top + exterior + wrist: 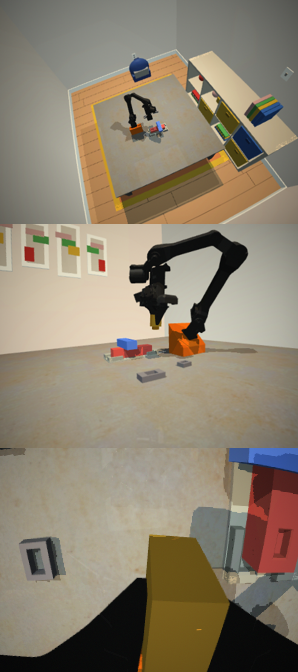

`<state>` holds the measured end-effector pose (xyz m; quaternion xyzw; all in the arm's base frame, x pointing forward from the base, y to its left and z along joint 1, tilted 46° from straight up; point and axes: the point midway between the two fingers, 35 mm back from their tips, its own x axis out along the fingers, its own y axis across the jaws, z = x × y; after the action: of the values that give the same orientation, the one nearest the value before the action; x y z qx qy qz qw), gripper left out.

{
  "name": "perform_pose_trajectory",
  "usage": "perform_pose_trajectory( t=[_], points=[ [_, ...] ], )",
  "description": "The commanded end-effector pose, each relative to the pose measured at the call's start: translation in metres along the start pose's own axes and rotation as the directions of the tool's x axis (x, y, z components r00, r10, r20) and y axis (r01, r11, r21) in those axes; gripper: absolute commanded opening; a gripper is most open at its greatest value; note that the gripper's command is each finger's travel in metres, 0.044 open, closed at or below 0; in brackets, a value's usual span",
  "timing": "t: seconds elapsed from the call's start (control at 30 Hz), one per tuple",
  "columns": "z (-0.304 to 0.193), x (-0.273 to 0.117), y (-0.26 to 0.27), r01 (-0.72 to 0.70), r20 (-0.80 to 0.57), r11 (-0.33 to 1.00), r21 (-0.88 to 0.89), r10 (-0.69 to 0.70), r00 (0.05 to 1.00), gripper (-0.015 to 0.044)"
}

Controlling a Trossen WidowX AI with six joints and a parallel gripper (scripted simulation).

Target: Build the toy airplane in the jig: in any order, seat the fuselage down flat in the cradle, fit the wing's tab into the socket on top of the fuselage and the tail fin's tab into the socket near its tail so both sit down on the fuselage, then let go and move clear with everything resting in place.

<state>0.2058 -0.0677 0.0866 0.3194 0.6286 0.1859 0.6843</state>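
Top view: black arm bent over the grey table (157,154), its orange base (136,129) (178,340) standing near the cradle (166,129) (116,359) (239,579); gripper (150,117) (157,320) (168,589) seen above the tabletop; jaw state not readable from this angle. Red fuselage (154,129) (117,352) (259,530) noted in the cradle, blue wing (158,126) (127,344) (270,459) laid across its top. Exterior view: yellow tail fin (155,327) (187,573) clamped between the fingers, held upright in the air with a narrower tab at its lower end, higher than the wing. Two grey holders, a larger one (151,375) and a smaller one (184,363), noted on the table, apart from the cradle. Wrist view: fin gripped between the black fingers; rectangular socket (282,543) of the fuselage seen unfilled, off to the right of the picture; one grey holder seen at left.
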Motion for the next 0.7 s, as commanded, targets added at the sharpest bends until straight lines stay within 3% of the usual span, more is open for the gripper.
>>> perform_pose_trajectory(
  t=[0.0, 0.67],
  points=[
    [0.003, 0.002, -0.014, 0.002, -0.002, 1.000, -0.010, -0.002, 1.000, 0.0000],
    [0.004, 0.024, -0.077, -0.021, -0.025, 0.999, -0.024, 0.020, 0.999, 0.0000]
  ],
)
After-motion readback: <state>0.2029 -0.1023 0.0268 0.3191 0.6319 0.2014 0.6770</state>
